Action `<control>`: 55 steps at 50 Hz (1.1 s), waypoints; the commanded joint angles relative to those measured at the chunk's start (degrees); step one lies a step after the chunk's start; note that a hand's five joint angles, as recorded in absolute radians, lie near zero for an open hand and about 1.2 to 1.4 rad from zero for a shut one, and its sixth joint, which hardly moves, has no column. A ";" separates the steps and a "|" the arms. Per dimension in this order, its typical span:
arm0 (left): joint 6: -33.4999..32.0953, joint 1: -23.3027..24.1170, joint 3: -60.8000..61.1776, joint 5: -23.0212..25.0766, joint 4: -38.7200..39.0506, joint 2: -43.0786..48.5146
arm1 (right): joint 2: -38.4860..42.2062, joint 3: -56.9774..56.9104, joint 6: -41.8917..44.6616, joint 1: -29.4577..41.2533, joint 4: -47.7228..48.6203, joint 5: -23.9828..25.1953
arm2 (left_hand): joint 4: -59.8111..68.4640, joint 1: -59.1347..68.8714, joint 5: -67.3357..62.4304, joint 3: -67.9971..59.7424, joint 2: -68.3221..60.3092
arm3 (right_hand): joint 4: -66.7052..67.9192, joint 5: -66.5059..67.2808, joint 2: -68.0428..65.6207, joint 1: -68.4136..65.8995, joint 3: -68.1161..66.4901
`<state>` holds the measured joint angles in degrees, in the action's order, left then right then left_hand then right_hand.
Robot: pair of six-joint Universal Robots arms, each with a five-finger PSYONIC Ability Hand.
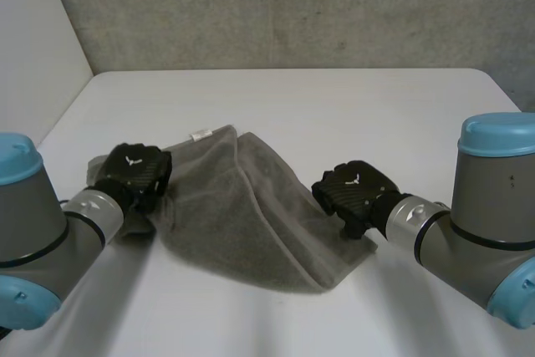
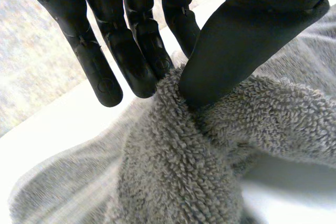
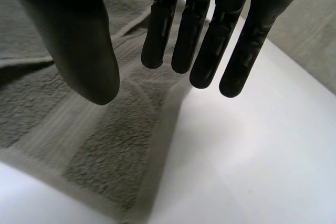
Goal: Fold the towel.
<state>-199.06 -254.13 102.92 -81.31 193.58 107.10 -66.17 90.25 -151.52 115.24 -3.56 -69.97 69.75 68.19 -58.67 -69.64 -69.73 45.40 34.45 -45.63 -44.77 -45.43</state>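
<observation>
1. Head view: the towel (image 1: 242, 223) lay rumpled in the middle of the table (image 1: 351, 98). A raised crease ran down it and one side lapped loosely over the other, so no neat fold was made yet.
2. The left hand (image 1: 134, 175) sat at the towel's left edge. The right hand (image 1: 355, 190) was at its right edge, near the front corner.
3. In the left wrist view the thumb (image 2: 226, 61) pressed into a ridge of terry, with the fingers (image 2: 131, 61) close together on the ridge's other side. I took that as a pinch on the cloth.
4. In the right wrist view that hand's fingers were straight and a little spread, the thumb apart from them. They hung over the towel's banded edge and held nothing. I could not tell whether the tips touched the cloth.
5. To my eye the step in hand was taking hold of both sides for a fold. The left had its hold and the right had none.
6. The next move would call for the right hand to close on its edge. Both hands would then need to lift evenly and carry the cloth across. The bunched left side would likely want pulling flat first, or the fold would come out crooked.
</observation>
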 commanded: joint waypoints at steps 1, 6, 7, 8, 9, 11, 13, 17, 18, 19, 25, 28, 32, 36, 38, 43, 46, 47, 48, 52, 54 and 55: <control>0.42 0.12 -0.17 -0.08 -0.22 -1.90 | -0.18 2.30 0.70 -2.20 -1.01 4.83 | 10.25 11.81 -11.33 -10.36 -10.27 | -4.02 -3.07 4.25 3.39 4.05; 2.01 0.39 -0.35 -0.08 -0.40 -1.99 | -0.80 5.11 1.05 -3.27 -0.74 8.19 | 10.25 11.81 -11.33 -10.36 -10.27 | -13.45 -12.50 13.68 12.82 13.48; 2.79 0.39 -0.44 -0.08 -0.40 -2.25 | -1.32 6.07 1.40 -3.70 -0.40 9.06 | 10.25 11.81 -11.33 -10.36 -10.27 | -14.95 -14.00 15.17 14.32 14.98; 3.75 0.30 -0.61 -0.08 -0.40 -2.51 | -1.68 7.21 1.93 -4.31 0.30 9.67 | 10.25 11.81 -11.33 -10.36 -10.27 | -15.63 -14.68 15.86 15.00 15.66; 3.76 0.30 -0.61 -0.08 -0.40 -2.51 | -1.68 7.22 1.93 -4.32 0.31 9.68 | 10.25 11.81 -11.33 -10.36 -10.27 | -15.64 -14.69 15.86 15.01 15.67; 5.95 0.21 -1.22 0.01 -0.40 -3.12 | -2.38 9.67 2.98 -5.81 2.85 10.20 | 10.25 11.81 -11.33 -10.36 -10.27 | -16.98 -16.03 17.20 16.35 17.01; 7.18 0.12 -1.66 0.01 -0.40 -3.39 | -2.64 10.82 3.51 -6.51 4.43 10.21 | 10.25 11.81 -11.33 -10.36 -10.27 | -17.32 -16.37 17.54 16.68 17.35; 10.70 0.12 -3.16 0.10 -0.49 -3.65 | -2.56 12.93 5.27 -7.22 7.34 10.21 | 10.25 11.81 -11.33 -10.36 -10.27 | -16.82 -15.87 17.04 16.19 16.85; 10.71 0.12 -3.16 0.10 -0.49 -3.65 | -2.56 12.94 5.27 -7.22 7.34 10.21 | 10.25 11.81 -11.33 -10.36 -10.27 | -16.82 -15.87 17.04 16.18 16.85; 11.40 0.12 -3.51 0.19 -0.49 -3.74 | -2.30 13.20 5.80 -7.22 8.04 10.21 | 10.25 11.81 -11.33 -10.36 -10.27 | -16.48 -15.53 16.71 15.85 16.51; 12.11 0.21 -4.13 0.19 -0.49 -3.74 | -0.89 13.20 7.12 -7.75 9.36 10.29 | 10.25 11.81 -11.33 -10.36 -10.27 | -14.47 -13.52 14.69 13.84 14.50; 12.11 0.30 -4.04 0.19 -0.49 -3.74 | -0.10 13.03 7.21 -7.75 9.98 10.21 | 10.25 11.81 -11.33 -10.36 -10.27 | -13.46 -12.51 13.68 12.82 13.49; 12.11 0.30 -4.04 0.19 -0.49 -3.74 | 1.13 12.67 7.64 -7.75 11.12 10.29 | 10.25 11.81 -11.33 -10.36 -10.27 | -10.60 -9.65 10.82 9.97 10.63; 12.11 0.12 -3.95 0.27 -0.49 -3.74 | 1.92 12.59 8.78 -7.49 11.91 10.21 | 10.25 11.81 -11.33 -10.36 -10.27 | -9.76 -8.81 9.98 9.12 9.79; 12.11 0.12 -3.86 0.27 -0.49 -3.66 | 2.36 12.50 9.49 -7.40 12.00 10.21 | 10.25 11.81 -11.33 -10.36 -10.27 | -9.58 -8.63 9.81 8.95 9.61; 12.11 0.04 -3.69 0.27 -0.49 -3.66 | 4.21 11.80 12.74 -7.13 11.91 10.03 | 10.25 11.81 -11.33 -10.36 -10.27 | -8.25 -7.29 8.47 7.61 8.28; 12.11 0.04 -3.60 0.27 -0.49 -3.65 | 4.56 11.62 13.27 -7.04 11.91 9.94 | 10.25 11.81 -11.33 -10.36 -10.27 | -7.90 -6.95 8.12 7.27 7.93; 12.11 0.04 -3.60 0.36 -0.58 -3.65 | 4.91 11.36 13.53 -7.04 11.91 9.68 | 10.25 11.81 -11.33 -10.36 -10.27 | -7.73 -6.78 7.96 7.10 7.77; 12.11 0.04 -3.51 0.27 -0.58 -3.65 | 5.35 11.18 13.62 -7.04 11.91 9.68 | 10.25 11.81 -11.33 -10.36 -10.27 | -7.73 -6.78 7.96 7.10 7.76; 12.11 0.04 -3.51 0.36 -0.49 -3.66 | 5.79 10.65 13.62 -6.96 12.00 9.59 | 10.25 11.81 -11.33 -10.36 -10.27 | -6.05 -5.10 6.27 5.42 6.08; 12.02 0.04 -3.51 0.36 -0.49 -3.65 | 5.79 10.39 13.62 -6.96 12.00 9.59 | 10.25 11.81 -11.33 -10.36 -10.27 | -5.04 -4.09 5.26 4.41 5.07; 12.11 0.04 -3.51 0.36 -0.49 -3.65 | 5.79 10.21 13.54 -6.96 12.00 9.50 | 10.25 11.81 -11.33 -10.36 -10.27 | -4.37 -3.42 4.60 3.74 4.41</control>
<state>-186.96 -254.10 99.37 -80.98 193.06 103.45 -60.85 101.24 -137.91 108.24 8.43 -60.26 69.77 68.40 -58.67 -69.68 -69.78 38.55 29.20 -37.95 -39.02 -38.52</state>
